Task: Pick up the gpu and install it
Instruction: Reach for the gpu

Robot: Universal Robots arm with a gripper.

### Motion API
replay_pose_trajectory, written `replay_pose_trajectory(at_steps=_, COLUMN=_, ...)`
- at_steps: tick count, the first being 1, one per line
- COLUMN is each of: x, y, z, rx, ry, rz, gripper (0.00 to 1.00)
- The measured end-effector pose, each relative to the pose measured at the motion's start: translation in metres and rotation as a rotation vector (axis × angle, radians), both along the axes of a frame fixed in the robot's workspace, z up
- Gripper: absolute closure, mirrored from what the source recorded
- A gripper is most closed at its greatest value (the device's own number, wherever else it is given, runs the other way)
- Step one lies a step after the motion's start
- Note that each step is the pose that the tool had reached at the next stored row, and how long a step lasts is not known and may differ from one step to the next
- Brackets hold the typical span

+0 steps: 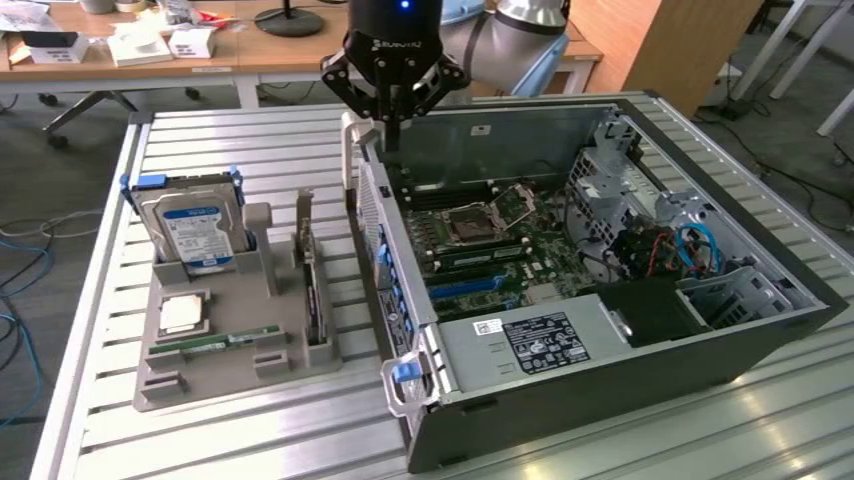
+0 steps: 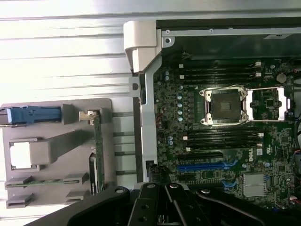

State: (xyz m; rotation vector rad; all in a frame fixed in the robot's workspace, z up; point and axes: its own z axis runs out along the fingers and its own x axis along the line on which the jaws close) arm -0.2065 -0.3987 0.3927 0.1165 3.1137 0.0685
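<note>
Grey holder [image 1: 227,362] at nine o'clock of the computer case [image 1: 747,335] carries the gpu [image 1: 307,270] upright, we think for easy pinching; the jaws, pressed together, hold nothing.

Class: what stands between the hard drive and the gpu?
In the exterior view, a grey upright post stands between the hard drive and the gpu.

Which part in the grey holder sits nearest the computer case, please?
The gpu, the thin card standing on edge; the hard drive, CPU and RAM stick sit farther off.
</note>
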Motion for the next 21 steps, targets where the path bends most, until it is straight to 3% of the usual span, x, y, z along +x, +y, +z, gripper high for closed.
replay_pose_trajectory(at_steps=21, x=-0.047, y=0.0015, z=-0.0024, rx=-0.0005, ry=0.0, rz=0.0, gripper=0.89)
